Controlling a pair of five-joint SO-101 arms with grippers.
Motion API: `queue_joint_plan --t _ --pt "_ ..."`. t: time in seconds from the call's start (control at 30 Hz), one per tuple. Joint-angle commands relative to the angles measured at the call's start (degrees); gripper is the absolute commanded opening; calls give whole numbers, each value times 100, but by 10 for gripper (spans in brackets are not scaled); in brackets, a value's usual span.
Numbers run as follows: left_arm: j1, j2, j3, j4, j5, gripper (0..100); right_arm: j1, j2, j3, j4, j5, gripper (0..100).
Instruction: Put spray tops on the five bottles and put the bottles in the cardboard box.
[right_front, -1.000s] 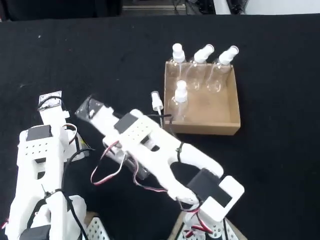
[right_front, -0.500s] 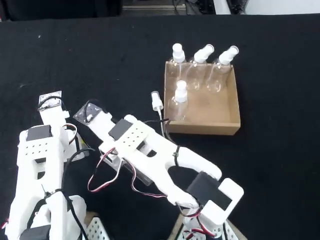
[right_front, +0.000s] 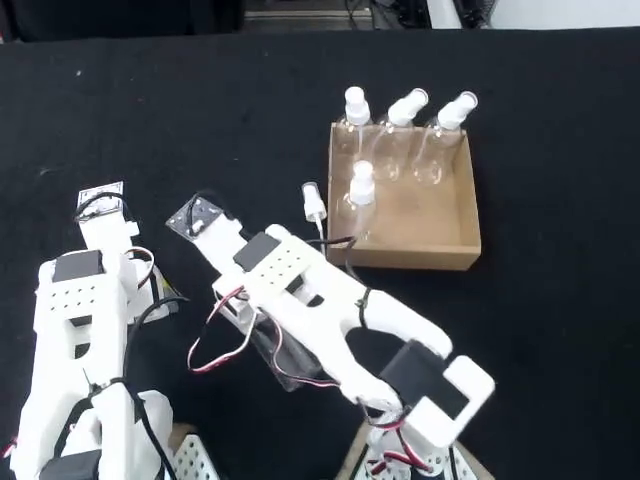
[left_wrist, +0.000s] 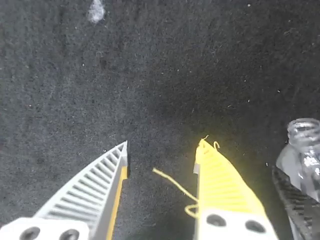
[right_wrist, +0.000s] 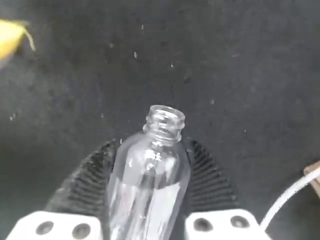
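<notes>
Right wrist view: the right gripper (right_wrist: 153, 146) pinches a clear bottle (right_wrist: 150, 175) with a bare neck, over the black table (right_wrist: 240, 60). The left gripper (left_wrist: 163, 145) hangs spread apart near that bottle. Four capped bottles (right_front: 361, 196) sit in the cardboard box (right_front: 405, 258), and a loose spray top (right_front: 314, 203) lies just beside it.

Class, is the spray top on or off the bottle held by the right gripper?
Off: the bottle shows a bare, open neck.

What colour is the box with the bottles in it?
Brown; the cardboard box shows best in the high view.
</notes>
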Motion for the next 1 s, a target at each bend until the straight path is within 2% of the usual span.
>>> queue_joint_plan --t 0.0,0.2,0.53,0.97 --pt "-48 -149 -145 -26 -18 213 97 -567 -31 88 -18 58" --pt "-48 -149 -145 -26 -18 213 70 -1015 -31 62 -26 266" --pt "-48 -149 -145 -26 -18 213 70 -1648 347 -26 -18 273" --pt "-48 -149 -154 -26 -18 213 88 -1640 1437 -1477 -62 273"
